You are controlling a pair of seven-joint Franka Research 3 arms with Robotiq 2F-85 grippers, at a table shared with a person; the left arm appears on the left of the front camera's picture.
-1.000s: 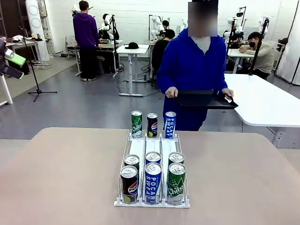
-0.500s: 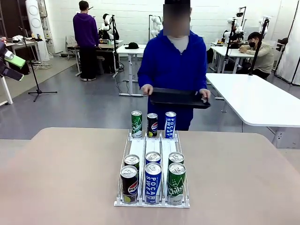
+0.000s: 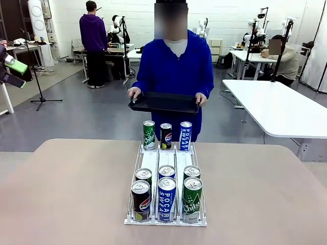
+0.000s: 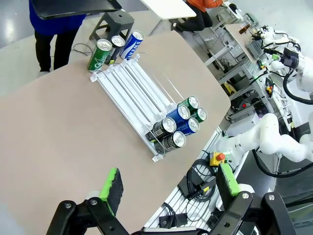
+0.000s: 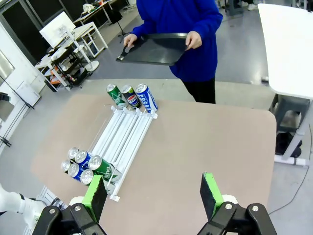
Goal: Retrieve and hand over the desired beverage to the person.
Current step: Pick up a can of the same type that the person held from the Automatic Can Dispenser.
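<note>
At twelve o'clock the person (image 3: 176, 66) in blue hoodie holding black tray (image 3: 163, 102), rack of cans (image 3: 166, 159) at centre of worktop (image 3: 71, 189), left end effector (image 4: 169, 182) spread apart, right end effector (image 5: 153, 191) spread apart

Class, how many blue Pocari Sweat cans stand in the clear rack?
3. One blue Pocari Sweat can stands at the clear rack's far end, right lane; two stand at the middle lane's near end, one behind the other. None seems hidden.

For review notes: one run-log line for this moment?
left tool: open | right tool: open | cans: in rack | person: holds tray
</note>
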